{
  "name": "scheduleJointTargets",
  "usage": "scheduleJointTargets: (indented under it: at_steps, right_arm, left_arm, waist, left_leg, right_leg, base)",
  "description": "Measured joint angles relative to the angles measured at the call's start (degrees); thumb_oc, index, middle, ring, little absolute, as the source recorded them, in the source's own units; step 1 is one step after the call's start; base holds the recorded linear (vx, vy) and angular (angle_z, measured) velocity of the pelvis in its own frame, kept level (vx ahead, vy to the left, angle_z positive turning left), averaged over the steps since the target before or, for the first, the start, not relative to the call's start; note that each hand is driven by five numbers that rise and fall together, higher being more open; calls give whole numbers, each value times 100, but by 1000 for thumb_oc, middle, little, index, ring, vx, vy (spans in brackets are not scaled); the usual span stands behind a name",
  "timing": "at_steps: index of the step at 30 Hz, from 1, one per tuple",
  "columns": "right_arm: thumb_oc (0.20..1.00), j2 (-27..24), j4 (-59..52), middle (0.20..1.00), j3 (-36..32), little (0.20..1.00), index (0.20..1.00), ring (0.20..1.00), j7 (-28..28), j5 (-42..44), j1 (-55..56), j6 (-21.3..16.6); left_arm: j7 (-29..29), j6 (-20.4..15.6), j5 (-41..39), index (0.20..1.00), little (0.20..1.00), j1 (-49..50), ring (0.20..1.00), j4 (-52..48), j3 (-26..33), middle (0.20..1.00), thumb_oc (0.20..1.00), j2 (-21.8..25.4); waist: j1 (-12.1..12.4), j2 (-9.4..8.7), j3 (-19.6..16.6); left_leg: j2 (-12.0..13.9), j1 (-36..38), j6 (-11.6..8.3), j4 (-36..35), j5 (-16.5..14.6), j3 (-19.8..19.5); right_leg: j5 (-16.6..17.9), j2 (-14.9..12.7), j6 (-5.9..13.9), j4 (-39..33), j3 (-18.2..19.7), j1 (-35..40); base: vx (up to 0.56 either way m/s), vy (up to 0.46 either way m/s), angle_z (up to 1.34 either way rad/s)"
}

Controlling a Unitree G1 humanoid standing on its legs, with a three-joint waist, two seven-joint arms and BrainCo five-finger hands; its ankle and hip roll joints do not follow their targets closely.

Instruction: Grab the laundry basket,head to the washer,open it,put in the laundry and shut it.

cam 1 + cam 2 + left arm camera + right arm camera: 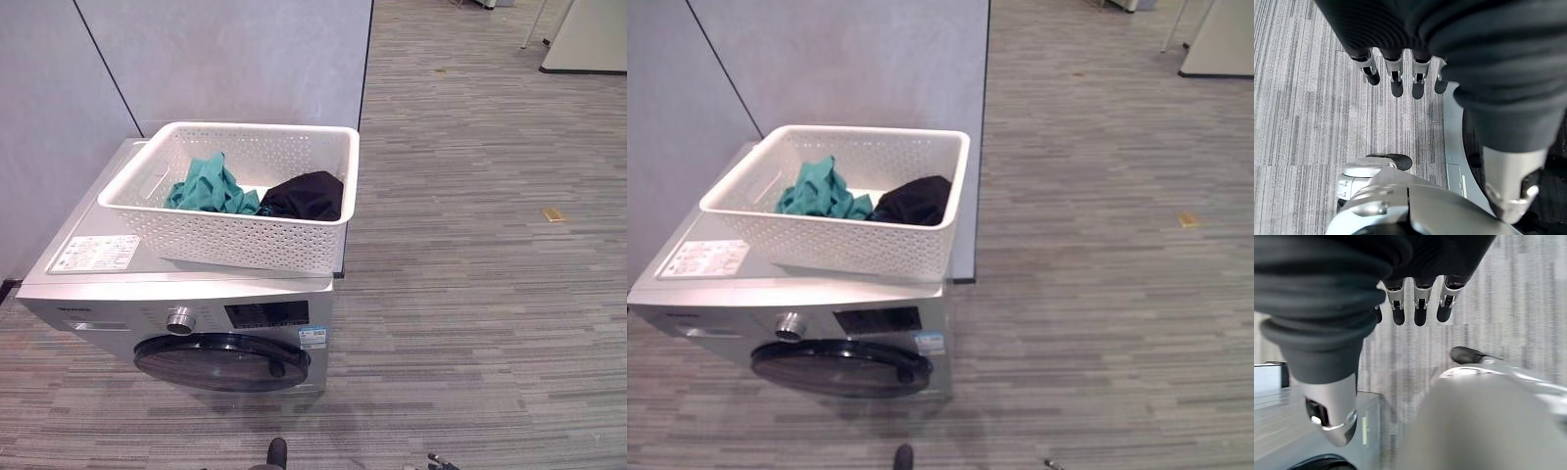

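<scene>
A white perforated laundry basket (235,240) stands on top of the silver washer (98,279), nearly covering its right half. Inside lie a teal garment (206,186) on the left and a black garment (309,196) on the right. The washer's round dark door (220,360) is closed, below a silver knob (179,319) and a dark display. My left hand (1397,81) hangs high over the carpet beside the washer's front, fingers straight and holding nothing. My right hand (1420,311) hangs the same way, with a washer corner (1283,431) beside it.
A grey partition wall (225,59) runs behind and left of the washer. Striped grey carpet (470,323) stretches to the right. A small yellow object (554,214) lies on it, and white furniture (588,34) stands at the far right.
</scene>
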Motion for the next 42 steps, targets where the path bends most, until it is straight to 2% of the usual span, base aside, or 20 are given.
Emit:
scheduleJointTargets:
  at_steps: [4,8,9,12,14,15,16,17,19,21,22,23,24,27,28,32,37,39,42]
  right_arm:
    - [1000,-131,-449,1000,227,1000,1000,1000,-127,-65,-194,3]
    - [1000,-436,-864,1000,759,1000,1000,1000,-128,-420,-774,-3]
    - [1000,-441,-857,1000,838,1000,1000,1000,-120,-579,-1051,9]
    - [1000,-430,-955,1000,1206,1000,1000,1000,-88,-801,-1602,15]
    - [1000,-343,-918,1000,1642,1000,1000,1000,-72,-811,-2098,105]
    - [1000,-224,-927,1000,1653,1000,1000,1000,-58,-810,-2259,102]
    - [1000,-46,-749,1000,1574,1000,1000,1000,-159,-788,-2347,248]
    - [1000,-7,-531,1000,1546,1000,1000,1000,-161,-789,-2342,299]
    - [1000,122,-256,1000,1679,1000,1000,1000,-164,-735,-2448,377]
    - [1000,134,-152,1000,1673,1000,1000,1000,-180,-657,-2492,440]
    - [1000,160,-26,1000,1802,1000,1000,1000,-173,-613,-2550,454]
    - [1000,207,119,1000,1925,1000,1000,1000,-186,-565,-2618,473]
    - [1000,215,155,1000,2024,1000,1000,1000,-111,-564,-2756,476]
    - [1000,263,188,1000,2169,1000,1000,1000,-94,-567,-2789,486]
    - [1000,333,242,1000,2280,1000,1000,1000,-93,-579,-2834,511]
    - [1000,730,581,1000,2522,1000,1000,1000,-104,-805,-2673,530]
    - [1000,1227,565,1000,2815,1000,1000,1000,130,-802,-2217,599]
    - [1000,1592,494,1000,2898,1000,1000,1000,185,-790,-1948,607]
    - [1000,1609,347,1000,3022,1000,1000,1000,248,-732,-1907,591]
  left_arm:
    - [41,1,9,1000,1000,-78,1000,-115,-43,1000,1000,2]
    - [32,2,22,1000,1000,-252,1000,-152,-161,1000,1000,19]
    - [21,3,60,1000,1000,-324,1000,-147,-227,1000,1000,22]
    - [-18,14,119,1000,1000,-516,1000,-134,-318,1000,1000,62]
    - [-43,39,245,1000,1000,-702,1000,-158,-730,1000,1000,161]
    - [-46,36,287,1000,1000,-769,1000,-205,-736,1000,1000,178]
    - [-45,49,289,1000,1000,-805,1000,-232,-754,1000,1000,180]
    - [-47,63,290,1000,1000,-837,1000,-235,-822,1000,1000,280]
    - [-44,102,291,1000,1000,-876,1000,-268,-926,1000,1000,390]
    - [-44,114,291,1000,1000,-888,1000,-383,-908,1000,1000,478]
    - [-44,133,302,1000,1000,-816,1000,-378,-926,1000,1000,448]
    - [-44,132,341,1000,1000,-769,1000,-385,-927,1000,1000,429]
    - [-31,140,334,1000,1000,-671,1000,-461,-870,1000,1000,381]
    - [-34,136,352,1000,1000,-536,1000,-551,-872,1000,1000,343]
    - [-16,137,355,1000,1000,-540,1000,-552,-862,1000,1000,345]
    - [38,171,373,1000,1000,-559,1000,-467,-811,1000,1000,337]
    - [81,175,495,1000,1000,-573,1000,-375,-801,1000,1000,352]
    - [103,177,506,1000,1000,-599,1000,-382,-825,1000,1000,342]
    - [152,178,508,1000,1000,-665,1000,-415,-882,1000,1000,287]
  waist:
    - [93,-66,38]
    - [183,-190,113]
    - [263,-226,127]
    - [344,-273,187]
    - [484,-195,232]
    - [580,-165,264]
    - [648,-168,263]
    - [709,-263,261]
    - [808,-429,251]
    - [856,-576,267]
    - [955,-589,286]
    - [1036,-550,299]
    - [1104,-499,334]
    - [1192,-337,383]
    - [1242,-345,375]
    - [1258,-366,298]
    - [1286,-473,194]
    - [1289,-542,142]
    - [1272,-559,127]
  left_leg:
    - [-2,-85,-57,33,43,-25]
    - [-134,-163,-17,192,12,-16]
    - [-227,-158,89,222,-66,2]
    - [-419,-163,222,280,-167,6]
    - [-426,-115,358,324,-195,-91]
    - [-416,11,465,235,-126,-188]
    - [-419,35,490,228,-139,-261]
    - [-456,28,499,227,-146,-402]
    - [-506,-74,381,258,-127,-564]
    - [-533,-181,337,250,-159,-715]
    - [-523,-201,229,247,-145,-803]
    - [-433,-255,148,268,-160,-839]
    - [-251,-303,16,324,-179,-826]
    - [-43,-260,-139,306,-80,-837]
    - [99,-228,-229,309,-21,-831]
    - [324,-25,-330,125,40,-789]
    - [306,29,-346,47,7,-733]
    - [230,43,-314,51,-8,-721]
    - [156,51,-292,54,-13,-717]
  right_leg:
    - [20,-5,-10,-5,-44,-54]
    - [35,-164,22,10,-124,-41]
    - [38,-262,31,36,-134,-25]
    - [35,-463,40,261,-172,-27]
    - [13,-578,16,992,-168,-286]
    - [-84,-675,51,1372,-151,-483]
    - [-233,-686,58,1305,-152,-499]
    - [-141,-693,116,715,-167,-494]
    - [-55,-657,171,405,-162,-591]
    - [98,-571,113,227,-87,-692]
    - [397,-472,175,105,-13,-656]
    - [479,-357,186,-54,-24,-562]
    - [536,-140,60,-189,-64,-542]
    - [537,120,-45,-206,-172,-433]
    - [471,250,-148,-198,-269,-360]
    - [278,492,-285,-211,-502,-120]
    - [252,458,-280,-193,-494,-94]
    - [258,385,-259,-163,-488,-82]
    - [285,318,-214,-163,-491,-66]
  base:
    - [-34,96,5]
    - [-2,190,8]
    - [-8,198,5]
    - [-41,155,9]
    - [4,77,25]
    - [36,31,28]
    - [7,-75,39]
    - [-10,-76,46]
    - [-16,-72,47]
    - [-36,-155,54]
    - [-40,-190,37]
    - [-13,-225,19]
    - [-3,-189,8]
    - [-24,-194,13]
    - [-33,-154,37]
    - [3,-77,29]
    - [12,0,3]
    - [0,0,0]
    - [8,21,1]
